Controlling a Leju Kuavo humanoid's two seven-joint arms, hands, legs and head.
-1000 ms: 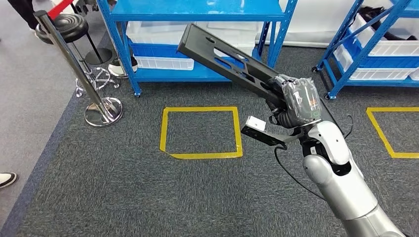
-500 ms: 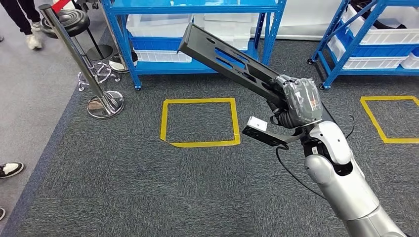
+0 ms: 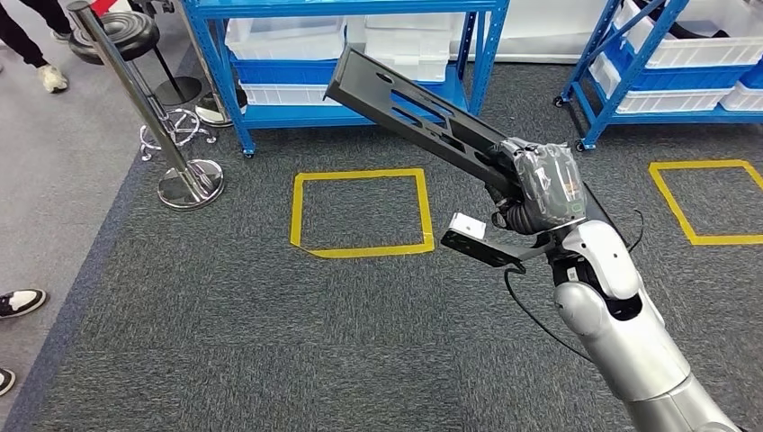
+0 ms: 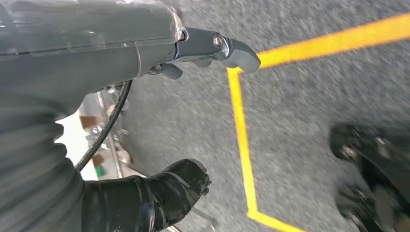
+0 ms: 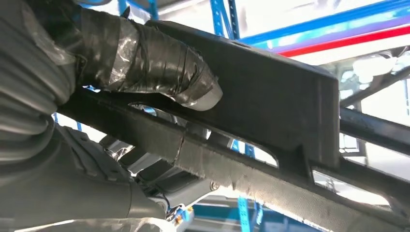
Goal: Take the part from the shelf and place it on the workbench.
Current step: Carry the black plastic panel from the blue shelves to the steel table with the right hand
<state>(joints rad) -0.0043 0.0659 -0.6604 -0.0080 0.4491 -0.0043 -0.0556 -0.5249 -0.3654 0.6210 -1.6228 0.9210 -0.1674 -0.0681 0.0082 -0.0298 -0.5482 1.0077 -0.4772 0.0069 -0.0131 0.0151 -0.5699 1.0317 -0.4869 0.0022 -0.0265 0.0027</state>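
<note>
A long black slotted part slants up and to the left in front of me in the head view, above the carpet. My right hand, wrapped in clear film, grips it near its lower end. In the right wrist view the taped thumb lies over the black part. My left hand hangs over the grey carpet in the left wrist view, its black taped thumb and grey fingers apart with nothing between them.
A blue shelf with white bins stands ahead, and a second blue shelf is at the right. Yellow taped squares mark the carpet. A chrome post, a stool and a person's shoe are at the left.
The whole scene has shifted up and slightly left in the picture, so the camera has moved. My right hand and the part keep the same pose.
</note>
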